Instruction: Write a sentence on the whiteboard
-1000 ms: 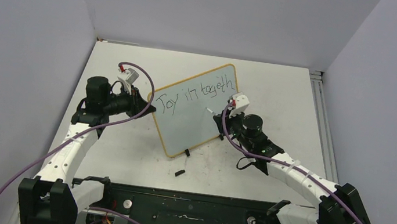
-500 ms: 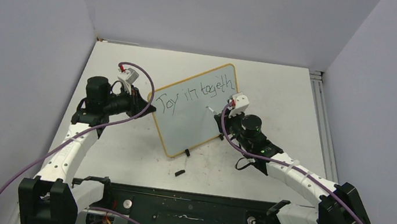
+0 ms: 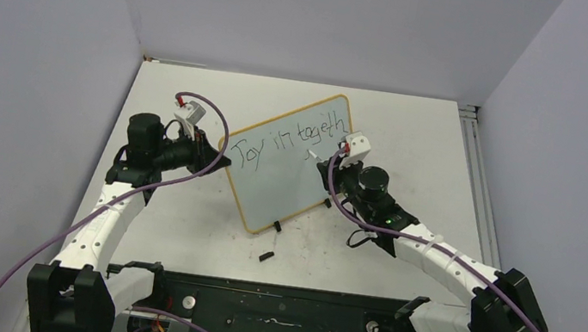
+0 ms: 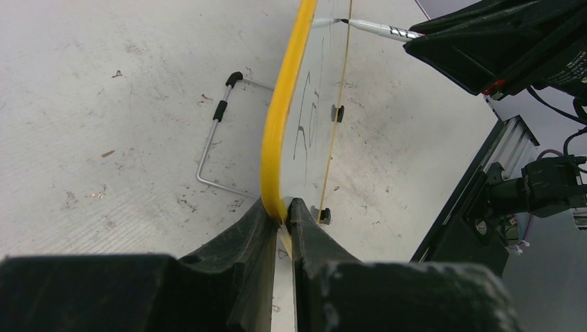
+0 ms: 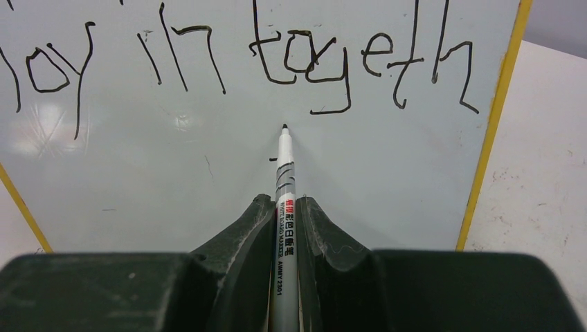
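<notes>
Top external view: nearest the front edge of the worktop (image 3: pixel 178 228) lies a small black piece (image 3: pixel 265 257), loose on the surface. Just beyond it the whiteboard (image 3: pixel 270 189) stands propped at a slant about mid-worktop, turned at an angle, with a black clip foot (image 3: pixel 277 226) on its lower edge. The left gripper (image 3: pixel 220 160) meets the board's left edge. Its wrist camera shows both fingers pinched tight on the yellow frame (image 4: pixel 287 104), and a bent wire stand (image 4: pixel 214 138) lying flat on the worktop behind the board. From the right, the right gripper (image 3: pixel 327 167) faces the board's writing side. It is clamped on a white marker (image 5: pixel 284 173), barrel straight out between the fingers. The black tip sits at the glossy surface just under the sentence (image 5: pixel 311 55), below the "to" of "togeth". One line is written along the board's top, reading "Joy in togeth" and ending close to the right frame.
</notes>
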Available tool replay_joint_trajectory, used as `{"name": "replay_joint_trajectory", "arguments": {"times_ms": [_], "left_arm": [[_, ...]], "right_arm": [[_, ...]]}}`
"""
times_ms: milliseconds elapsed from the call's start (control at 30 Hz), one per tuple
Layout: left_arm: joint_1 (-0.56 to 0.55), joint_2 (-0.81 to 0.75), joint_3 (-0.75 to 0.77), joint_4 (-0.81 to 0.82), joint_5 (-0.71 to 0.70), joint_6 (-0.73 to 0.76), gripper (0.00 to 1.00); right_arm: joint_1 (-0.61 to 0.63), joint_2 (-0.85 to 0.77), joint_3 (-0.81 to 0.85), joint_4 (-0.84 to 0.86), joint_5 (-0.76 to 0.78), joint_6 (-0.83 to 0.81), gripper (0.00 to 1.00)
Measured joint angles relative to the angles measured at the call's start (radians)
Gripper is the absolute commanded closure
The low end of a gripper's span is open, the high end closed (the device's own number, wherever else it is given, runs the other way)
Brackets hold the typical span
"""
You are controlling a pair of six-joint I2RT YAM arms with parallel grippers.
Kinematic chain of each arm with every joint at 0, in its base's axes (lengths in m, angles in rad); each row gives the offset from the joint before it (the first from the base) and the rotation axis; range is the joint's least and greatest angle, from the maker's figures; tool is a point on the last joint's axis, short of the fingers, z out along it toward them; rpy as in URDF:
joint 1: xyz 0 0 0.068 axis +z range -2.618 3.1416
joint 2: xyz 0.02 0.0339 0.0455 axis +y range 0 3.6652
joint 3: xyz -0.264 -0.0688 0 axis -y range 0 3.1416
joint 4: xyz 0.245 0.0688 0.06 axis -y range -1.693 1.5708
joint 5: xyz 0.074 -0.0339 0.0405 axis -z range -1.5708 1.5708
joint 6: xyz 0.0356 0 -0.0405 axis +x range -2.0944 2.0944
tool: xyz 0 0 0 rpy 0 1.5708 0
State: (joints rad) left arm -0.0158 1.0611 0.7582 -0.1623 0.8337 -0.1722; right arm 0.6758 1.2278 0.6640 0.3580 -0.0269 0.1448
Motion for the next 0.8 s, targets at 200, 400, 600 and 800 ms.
{"name": "replay_joint_trajectory", "arguments": {"times_ms": [200,400,600,800], "left_arm": [[0.003,0.003,0.000,0.000,0.001,0.000,1.00],[0.003,0.003,0.000,0.000,0.001,0.000,1.00],[0.004,0.005,0.000,0.000,0.001,0.000,1.00],[0.004,0.006,0.000,0.000,0.002,0.000,1.00]], "right_arm": [[0.000,0.012,0.004,0.014,-0.012,0.000,0.95],[0.002,0.012,0.003,0.015,-0.023,0.002,0.95],[0.020,0.007,-0.023,0.016,-0.027,0.014,0.95],[0.026,-0.013,-0.061,0.007,-0.021,0.026,0.95]]}}
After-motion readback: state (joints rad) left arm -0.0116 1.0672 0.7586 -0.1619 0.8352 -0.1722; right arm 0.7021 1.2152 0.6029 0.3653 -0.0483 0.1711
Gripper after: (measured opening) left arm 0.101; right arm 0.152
